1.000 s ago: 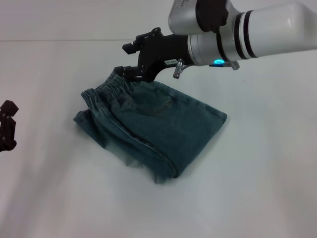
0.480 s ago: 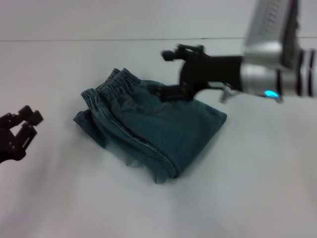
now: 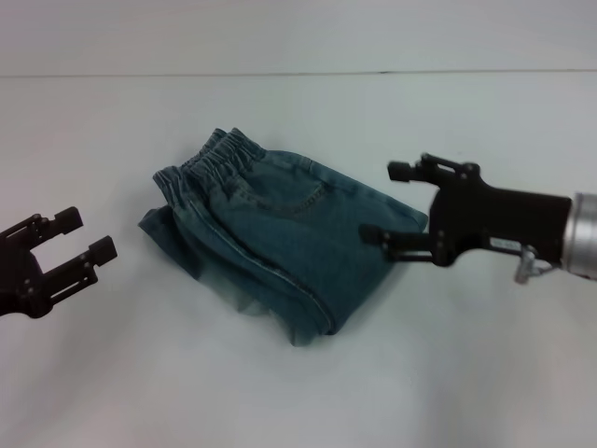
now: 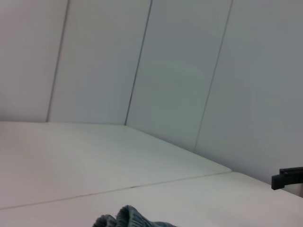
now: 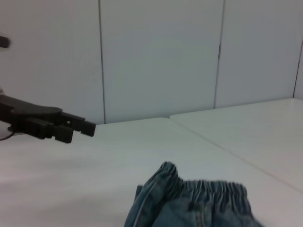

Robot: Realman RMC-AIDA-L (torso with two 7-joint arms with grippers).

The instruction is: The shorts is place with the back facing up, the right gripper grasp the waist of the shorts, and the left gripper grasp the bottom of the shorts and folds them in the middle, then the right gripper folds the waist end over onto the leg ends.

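Observation:
The blue denim shorts [image 3: 280, 238] lie folded on the white table, with the elastic waist [image 3: 210, 161] at the far left and the leg ends toward the near right. My right gripper [image 3: 390, 203] hovers open just right of the shorts' right corner, holding nothing. At the left edge of the head view my left gripper [image 3: 86, 235] is open too, apart from the shorts. The right wrist view shows the bunched waist of the shorts [image 5: 199, 203] and the left gripper [image 5: 71, 130] farther off. A bit of the shorts [image 4: 130, 220] shows in the left wrist view.
The white table [image 3: 485, 373] extends around the shorts on all sides. Pale wall panels [image 4: 180, 71] stand behind the table's far edge.
My right gripper has pulled away from the waist, swinging right and nearer, and now hangs beside the shorts' right corner. The left gripper has come in from the left edge. The shorts have not moved.

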